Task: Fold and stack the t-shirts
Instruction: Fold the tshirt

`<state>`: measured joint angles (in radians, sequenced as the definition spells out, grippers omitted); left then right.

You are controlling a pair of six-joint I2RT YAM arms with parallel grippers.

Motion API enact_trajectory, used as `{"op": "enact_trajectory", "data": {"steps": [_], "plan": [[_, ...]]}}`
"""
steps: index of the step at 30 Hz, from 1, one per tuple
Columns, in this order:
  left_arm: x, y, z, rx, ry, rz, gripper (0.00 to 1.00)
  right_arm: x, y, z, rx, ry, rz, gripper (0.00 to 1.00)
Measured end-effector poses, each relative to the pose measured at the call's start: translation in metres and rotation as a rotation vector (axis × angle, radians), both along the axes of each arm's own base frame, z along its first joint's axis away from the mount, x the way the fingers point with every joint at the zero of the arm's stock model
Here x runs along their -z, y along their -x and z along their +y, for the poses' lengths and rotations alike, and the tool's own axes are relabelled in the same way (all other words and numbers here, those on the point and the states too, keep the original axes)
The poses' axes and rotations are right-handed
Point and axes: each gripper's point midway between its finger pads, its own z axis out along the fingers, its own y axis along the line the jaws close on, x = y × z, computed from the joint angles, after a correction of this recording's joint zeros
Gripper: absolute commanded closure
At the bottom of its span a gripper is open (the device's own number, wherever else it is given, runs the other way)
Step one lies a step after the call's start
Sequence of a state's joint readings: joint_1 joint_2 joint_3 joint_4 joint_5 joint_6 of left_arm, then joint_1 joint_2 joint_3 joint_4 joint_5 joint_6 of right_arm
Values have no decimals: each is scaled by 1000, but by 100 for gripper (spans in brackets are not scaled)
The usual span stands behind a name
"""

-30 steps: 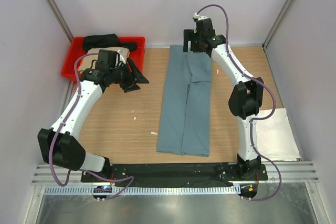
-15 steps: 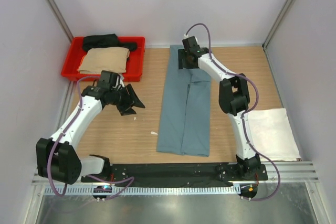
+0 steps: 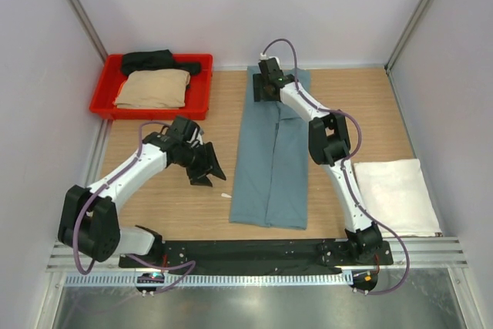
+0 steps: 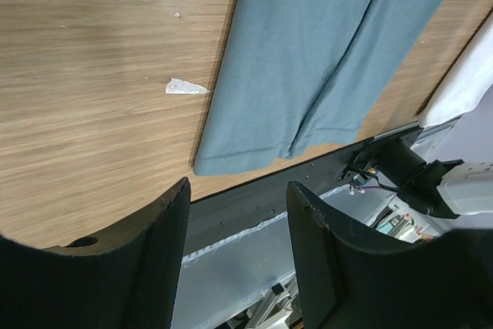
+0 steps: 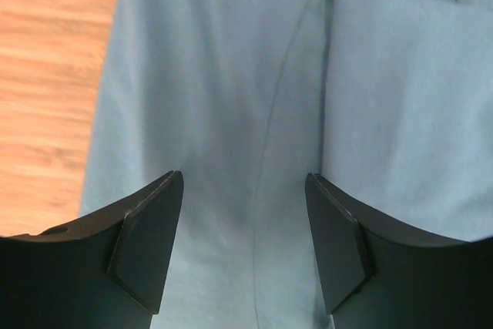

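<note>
Right jaws spread over teal-blue t-shirt (image 5: 231, 75), white scrap (image 4: 186, 86) beside it

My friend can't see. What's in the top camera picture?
A folded teal shirt lies flat, right gripper open over its far end, left gripper open beside it. A tan shirt and a black shirt sit in a red tray.

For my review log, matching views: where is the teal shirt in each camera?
Top external: teal shirt, a long strip mid-table.
Left wrist: shirt at upper right.
Right wrist: shirt fills most of the frame.
Shared landmark: bare wood table beside the shirt, left of it in both wrist views.
</note>
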<state>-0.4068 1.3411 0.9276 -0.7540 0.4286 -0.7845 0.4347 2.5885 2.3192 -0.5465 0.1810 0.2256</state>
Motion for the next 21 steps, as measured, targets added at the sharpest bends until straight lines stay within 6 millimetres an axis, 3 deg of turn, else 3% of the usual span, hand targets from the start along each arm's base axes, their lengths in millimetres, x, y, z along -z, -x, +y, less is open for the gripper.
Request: {"op": "enact_trajectory", "data": {"steps": [4,7,11,15,17,18,19,21], "plan": [[11,-4,-4,0,-2,31,46,-8,-9,7,-5,-19,-33,18],[20,-9,-9,0,14,50,46,-19,-12,9,0,-28,-51,2],[40,-10,-16,18,27,103,56,-48,5,2,0,-23,-34,0],[66,0,-19,52,5,170,60,-107,57,-13,-25,-63,-3,0],[72,10,-20,75,-6,192,62,-139,102,-22,-46,-120,18,1],[74,14,-21,86,-8,196,63,-153,120,-26,-52,-153,8,5],[75,18,-23,102,-8,199,64,-161,148,-33,-60,-182,24,21],[76,25,-27,132,-10,202,65,-170,194,-43,-69,-244,34,40]]}}
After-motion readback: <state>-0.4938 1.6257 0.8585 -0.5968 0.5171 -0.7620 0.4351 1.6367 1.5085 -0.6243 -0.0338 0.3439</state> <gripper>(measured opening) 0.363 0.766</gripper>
